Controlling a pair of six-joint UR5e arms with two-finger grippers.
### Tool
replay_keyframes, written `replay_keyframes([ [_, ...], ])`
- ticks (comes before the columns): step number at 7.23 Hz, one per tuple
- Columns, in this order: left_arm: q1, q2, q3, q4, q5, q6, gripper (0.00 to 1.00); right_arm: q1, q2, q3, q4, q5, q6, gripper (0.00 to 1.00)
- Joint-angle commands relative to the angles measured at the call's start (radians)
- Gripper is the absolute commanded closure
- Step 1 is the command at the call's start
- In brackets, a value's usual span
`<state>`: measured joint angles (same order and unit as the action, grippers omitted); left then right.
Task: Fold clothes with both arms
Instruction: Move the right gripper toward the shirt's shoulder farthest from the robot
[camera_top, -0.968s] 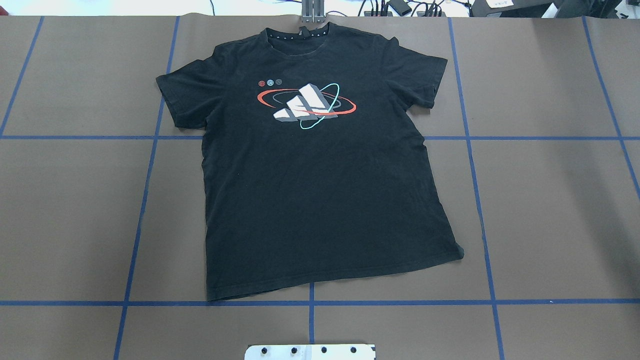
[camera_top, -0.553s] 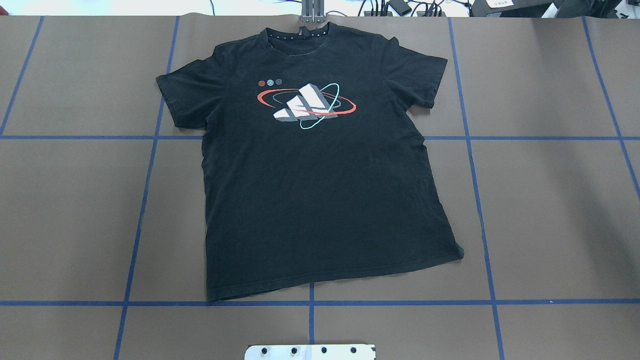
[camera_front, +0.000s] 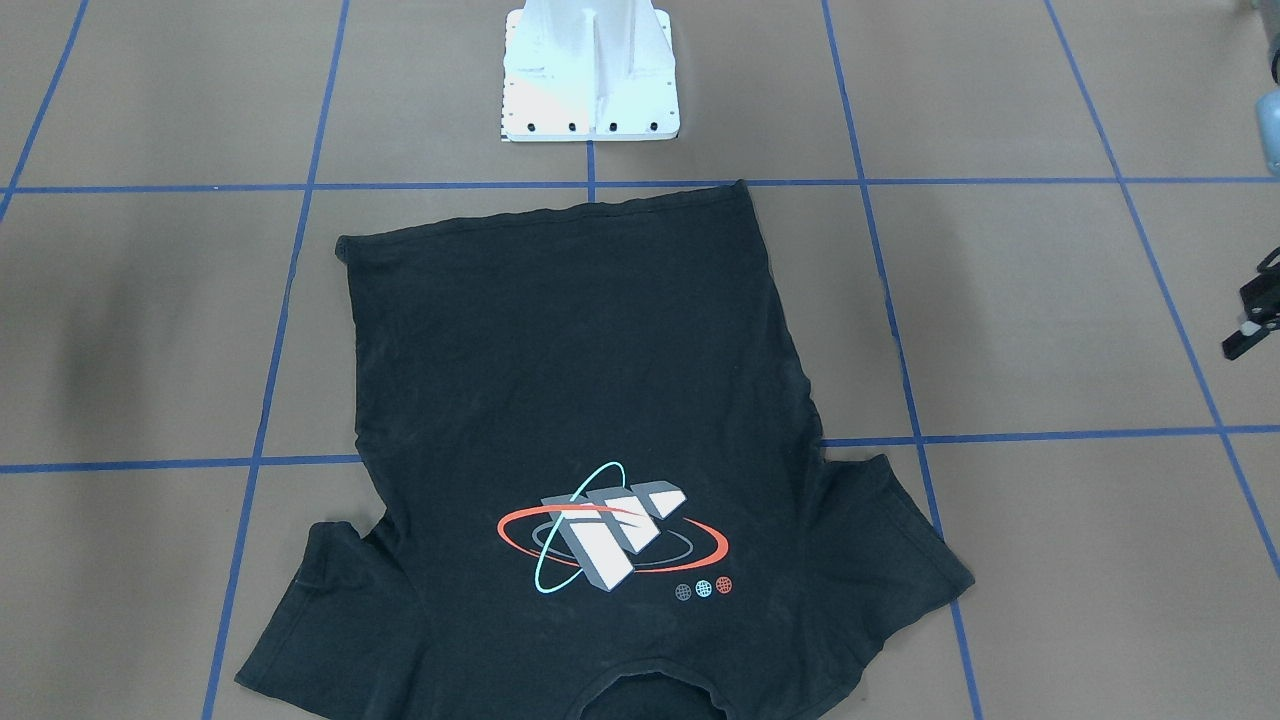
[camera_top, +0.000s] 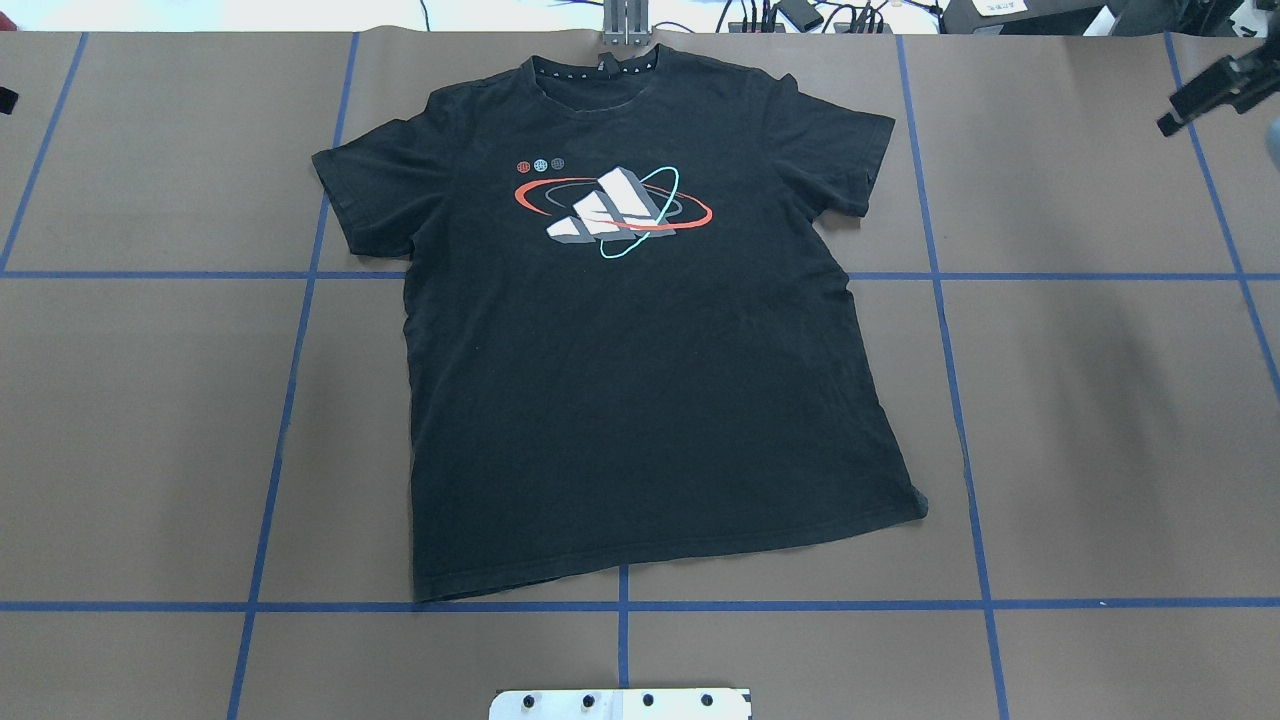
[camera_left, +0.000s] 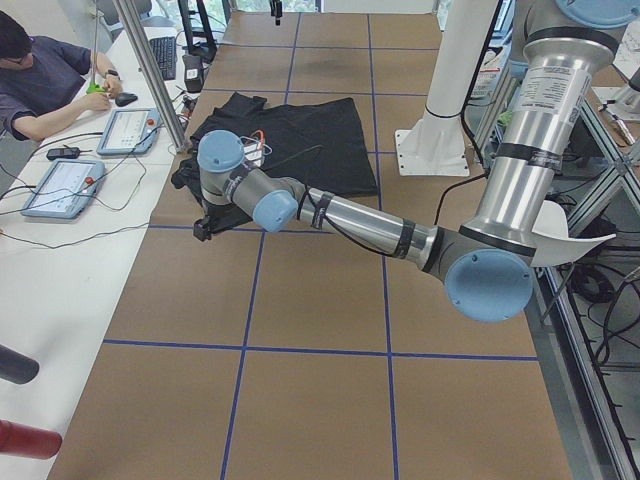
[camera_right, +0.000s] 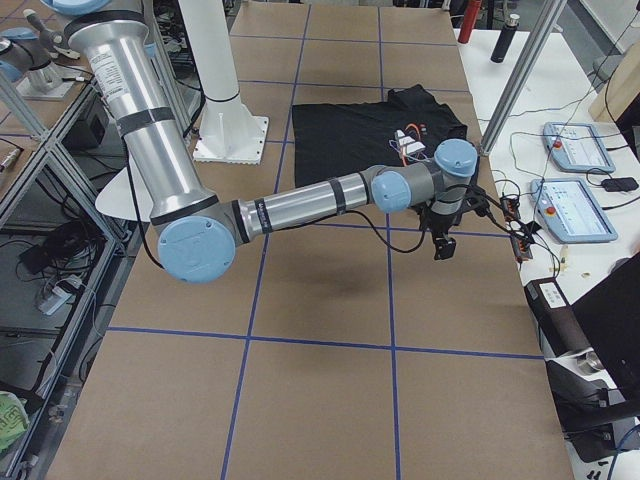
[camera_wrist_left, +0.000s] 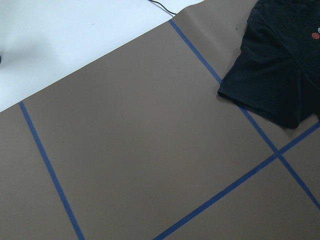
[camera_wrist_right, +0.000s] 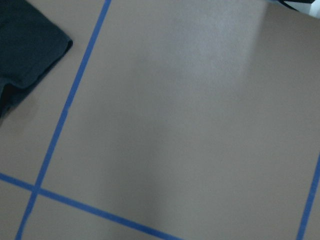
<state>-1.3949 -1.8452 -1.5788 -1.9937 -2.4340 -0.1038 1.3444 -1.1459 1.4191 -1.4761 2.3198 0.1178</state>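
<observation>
Blue tape (camera_top: 1100, 275) grids my brown desk (camera_top: 1100, 420) under the T-shirt (camera_top: 640, 400). My left end effector (camera_front: 1245, 335) and right end effector (camera_top: 1195, 100) are cropped; open or closed, I cannot tell.

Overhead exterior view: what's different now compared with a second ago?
Both hands have come into frame. The right hand now shows at the far right edge and a sliver of the left hand at the far left edge; neither showed earlier. Neither touches anything, and nothing has been taken hold of. The black T-shirt stayed as it was: flat, graphic up, unfolded, same spot.
</observation>
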Motion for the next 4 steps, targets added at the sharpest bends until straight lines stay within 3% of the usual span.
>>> replay_keyframes([
  [1, 0.039, -0.009, 0.04, -0.086, 0.001, -0.031, 0.0, -0.075, 0.116, -0.226, 0.249, 0.001, 0.229, 0.0],
  [4, 0.05, -0.009, 0.039, -0.088, 0.001, -0.033, 0.0, -0.151, 0.227, -0.426, 0.475, -0.028, 0.441, 0.01],
])
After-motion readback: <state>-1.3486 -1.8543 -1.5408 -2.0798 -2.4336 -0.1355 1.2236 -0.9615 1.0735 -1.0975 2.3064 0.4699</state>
